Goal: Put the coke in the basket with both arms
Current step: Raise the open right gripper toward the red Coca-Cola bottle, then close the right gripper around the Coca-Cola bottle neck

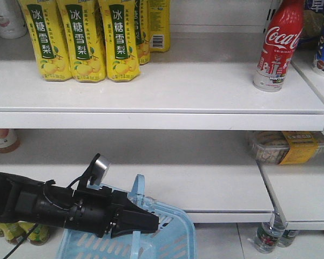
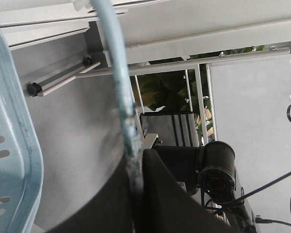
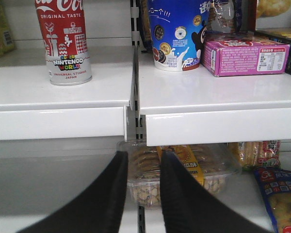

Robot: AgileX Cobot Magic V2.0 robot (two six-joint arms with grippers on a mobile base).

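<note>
**Pale blue basket in the left jaws, coke up on the shelf**

From the front camera I see my left arm (image 1: 38, 208) reaching in low from the left. Its jaws are clamped on the hoop handle (image 1: 137, 189) of the basket (image 1: 184, 237). The left wrist camera backs that up. The light blue handle runs down and disappears between the two black fingers (image 2: 179, 204), pinched with no gap showing, and the basket's rim fills the left edge of that view. The basket sits low in the front view, before the lower shelf. I cannot tell whether it rests on the floor.

The coke (image 1: 275, 46) stands upright near the right end of the upper shelf (image 1: 167, 89). It is well apart from the basket and well to the right of a row of yellow drink cartons (image 1: 86, 40).

On the right wrist camera the red-labelled bottle is up and to the left, on the shelf board above the right arm's jaws. Those jaws stand only narrowly parted, with nothing between them and a slim strip of background showing in the gap. Behind them, on the shelf below, lies a clear plastic tray of snacks (image 3: 218, 170). On the next shelf board, right of the bottle, a blue printed cup (image 3: 177, 34) stands just beside a pink box (image 3: 245, 56).
</note>
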